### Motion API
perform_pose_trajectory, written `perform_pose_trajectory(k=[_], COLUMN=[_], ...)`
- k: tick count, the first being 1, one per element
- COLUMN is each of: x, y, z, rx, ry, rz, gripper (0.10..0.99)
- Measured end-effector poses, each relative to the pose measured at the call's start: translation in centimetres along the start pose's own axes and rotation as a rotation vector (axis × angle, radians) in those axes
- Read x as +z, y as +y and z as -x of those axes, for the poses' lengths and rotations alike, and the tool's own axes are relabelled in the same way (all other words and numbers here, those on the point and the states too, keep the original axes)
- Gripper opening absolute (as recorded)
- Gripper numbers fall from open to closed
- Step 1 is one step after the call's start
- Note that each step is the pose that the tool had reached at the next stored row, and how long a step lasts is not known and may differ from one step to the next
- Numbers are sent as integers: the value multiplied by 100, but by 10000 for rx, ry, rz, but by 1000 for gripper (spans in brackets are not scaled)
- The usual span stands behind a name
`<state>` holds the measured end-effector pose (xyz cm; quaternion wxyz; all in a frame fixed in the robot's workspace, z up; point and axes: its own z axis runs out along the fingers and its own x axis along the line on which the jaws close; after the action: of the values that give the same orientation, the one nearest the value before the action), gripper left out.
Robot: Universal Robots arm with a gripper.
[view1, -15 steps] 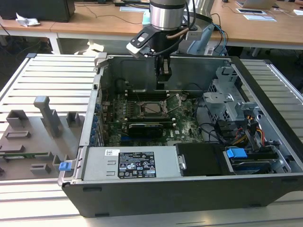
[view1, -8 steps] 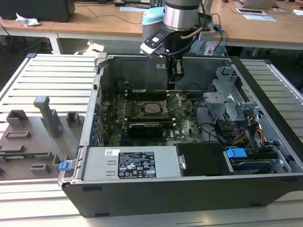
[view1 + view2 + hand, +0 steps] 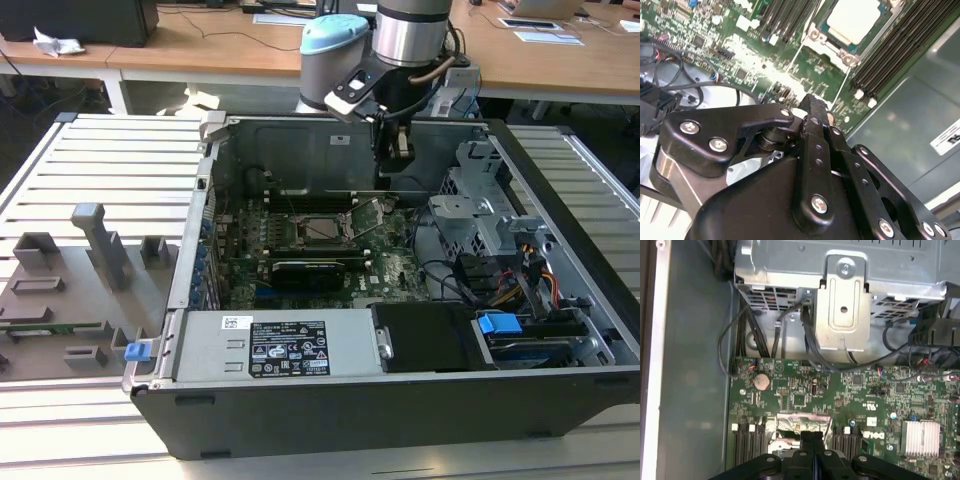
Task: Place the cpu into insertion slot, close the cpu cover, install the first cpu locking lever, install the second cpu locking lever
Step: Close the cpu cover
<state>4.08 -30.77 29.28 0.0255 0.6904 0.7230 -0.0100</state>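
1 gripper (image 3: 398, 172), fingers pressed tip to tip w/ nothing btwn them in both wrist views. In the exterior view it hangs inside the open case (image 3: 200, 240), near the rear wall. That's approx 1 o'clock from the insertion slot (image 3: 298, 230), well apart from it. 1 cpu (image 3: 855, 19), pale square, lies in the slot. 2 banks of memory slots (image 3: 895, 45) flank it. 1 long black card (image 3: 310, 268) just beside the slot at 6 o'clock. 1 drive cage (image 3: 485, 205) at 3 o'clock, w/ loose cables (image 3: 450, 275) near it.
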Motion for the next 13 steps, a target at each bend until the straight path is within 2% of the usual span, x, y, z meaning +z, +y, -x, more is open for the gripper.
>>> perform_pose_trajectory(k=[5,9,13], x=[2,8,10], y=[150,355,478], z=[2,9,14], rx=[2,0,0], ry=[-8,-8,-8], rz=[-2,-3,-6], gripper=[106,106,106])
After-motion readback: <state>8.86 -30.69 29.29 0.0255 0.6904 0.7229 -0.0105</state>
